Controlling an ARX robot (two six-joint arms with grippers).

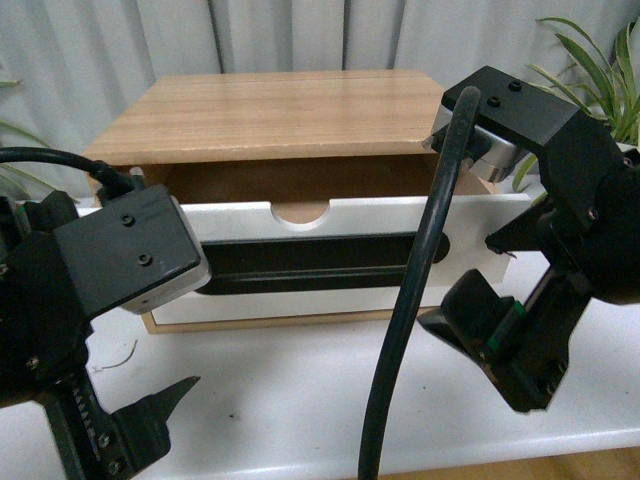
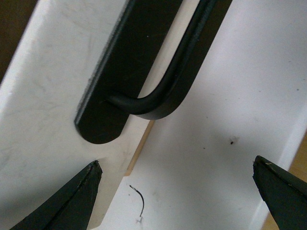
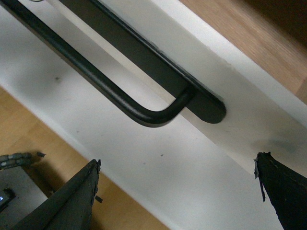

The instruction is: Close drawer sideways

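The drawer [image 1: 240,222] has a white front, a semicircular notch [image 1: 300,212] in its top edge and a wide black bar handle [image 1: 320,262]. It stands pulled out of the wooden cabinet [image 1: 280,115]. My left gripper [image 1: 130,430] is open and empty, low in front of the drawer's left end. In the left wrist view its jaws [image 2: 176,165] are spread below the handle's end [image 2: 144,103]. My right gripper [image 1: 490,345] is open and empty by the drawer's right end. In the right wrist view it [image 3: 177,163] hangs over the table, near the handle's other end [image 3: 153,115].
The cabinet stands on a white table [image 1: 300,400] whose front edge is close to both grippers. A small bent wire scrap [image 2: 139,201] lies on the table by the drawer's left corner. A potted plant [image 1: 590,70] stands at the back right, with a grey curtain behind.
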